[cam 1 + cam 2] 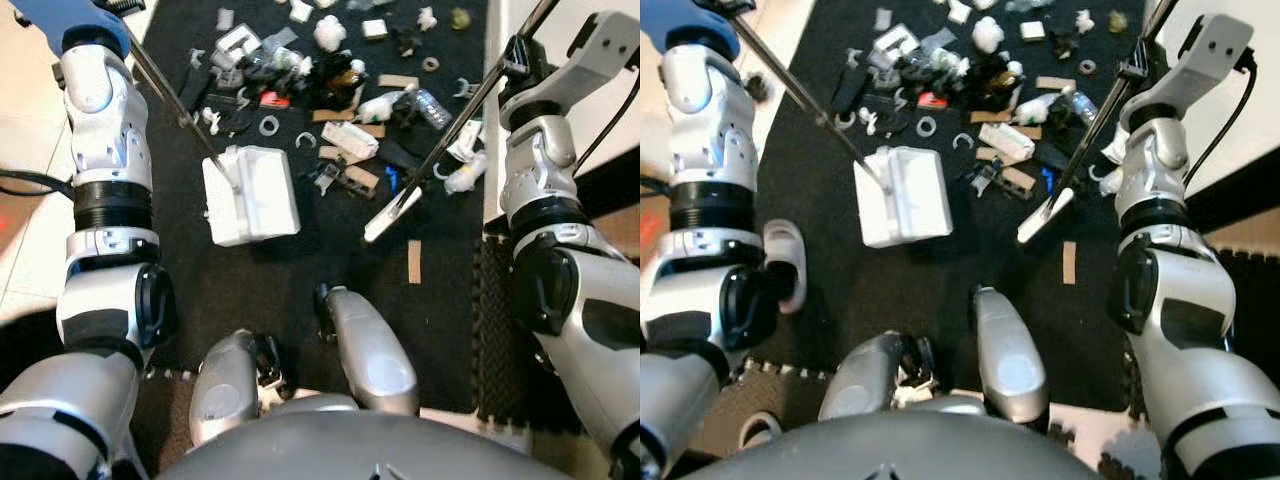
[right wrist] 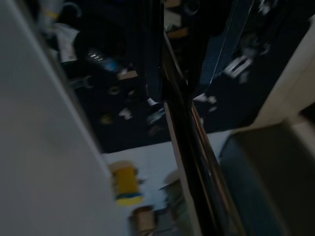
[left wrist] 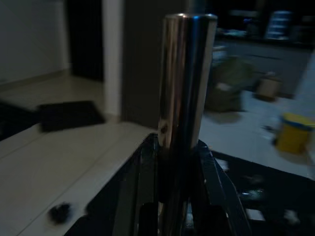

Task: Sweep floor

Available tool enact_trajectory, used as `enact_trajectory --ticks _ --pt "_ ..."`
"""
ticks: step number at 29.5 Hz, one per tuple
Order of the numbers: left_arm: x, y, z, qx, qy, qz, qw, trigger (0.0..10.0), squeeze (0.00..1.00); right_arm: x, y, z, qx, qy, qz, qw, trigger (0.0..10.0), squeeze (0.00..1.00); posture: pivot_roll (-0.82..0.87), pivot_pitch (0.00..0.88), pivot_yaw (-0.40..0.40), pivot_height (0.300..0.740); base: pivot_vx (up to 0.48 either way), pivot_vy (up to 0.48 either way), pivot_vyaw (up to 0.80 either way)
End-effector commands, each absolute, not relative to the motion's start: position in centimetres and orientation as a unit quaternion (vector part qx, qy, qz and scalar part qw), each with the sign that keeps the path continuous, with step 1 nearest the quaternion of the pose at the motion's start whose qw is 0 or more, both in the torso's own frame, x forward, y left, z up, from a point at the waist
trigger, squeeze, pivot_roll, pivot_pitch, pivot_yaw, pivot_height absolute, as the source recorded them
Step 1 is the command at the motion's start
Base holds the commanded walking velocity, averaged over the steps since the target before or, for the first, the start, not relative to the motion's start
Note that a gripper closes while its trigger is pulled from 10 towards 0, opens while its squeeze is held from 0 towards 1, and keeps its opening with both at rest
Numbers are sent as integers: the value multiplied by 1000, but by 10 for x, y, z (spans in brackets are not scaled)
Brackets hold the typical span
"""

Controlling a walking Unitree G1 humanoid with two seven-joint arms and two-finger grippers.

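A white dustpan [image 1: 255, 195] is held just above the black mat [image 1: 250, 285] just ahead of my knees. Its shiny metal pole [image 1: 170, 95] slants up to my left gripper [image 1: 112, 10], which is shut on it; the left wrist view shows the pole [image 3: 184, 83] clamped between the black fingers [image 3: 216, 182]. My right gripper [image 1: 515, 55] is shut on the dark broom handle [image 1: 460, 120]. The slim white broom head [image 1: 392, 215] is held above the mat to the right of the dustpan. Scattered litter [image 1: 320, 80] of paper, plastic rings and cardboard lies beyond both.
A loose cardboard strip [image 1: 414, 261] lies near the broom head. Pale tile floor [image 1: 25, 120] borders the mat on the left, with a slipper [image 1: 785, 255] at its edge. A white wall edge [image 1: 493, 130] runs along the right. A yellow container [image 3: 294, 132] stands farther off.
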State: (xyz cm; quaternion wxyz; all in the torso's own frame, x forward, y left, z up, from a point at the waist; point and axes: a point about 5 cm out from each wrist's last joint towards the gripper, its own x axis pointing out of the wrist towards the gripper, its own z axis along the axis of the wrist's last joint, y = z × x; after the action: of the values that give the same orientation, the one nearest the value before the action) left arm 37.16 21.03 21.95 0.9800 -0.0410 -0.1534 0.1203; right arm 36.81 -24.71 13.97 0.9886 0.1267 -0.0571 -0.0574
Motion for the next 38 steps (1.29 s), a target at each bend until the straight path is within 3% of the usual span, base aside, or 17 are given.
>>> enact_trajectory --ticks 1,34,38 --pt "371 213 227 -48 -171 125 976 10000 0 369 -247 144 126 -69 -58 988 10000 0 -42 62 -15 740 0 0 -800" --pt "365 197 201 -51 -134 107 984 10000 0 368 -246 140 125 -62 -57 989 10000 0 -34 65 -15 740 0 0 -767" --pt "357 196 176 -40 -102 127 986 10000 0 368 -243 138 125 -57 -50 989 10000 0 -32 63 -12 740 0 0 -603"
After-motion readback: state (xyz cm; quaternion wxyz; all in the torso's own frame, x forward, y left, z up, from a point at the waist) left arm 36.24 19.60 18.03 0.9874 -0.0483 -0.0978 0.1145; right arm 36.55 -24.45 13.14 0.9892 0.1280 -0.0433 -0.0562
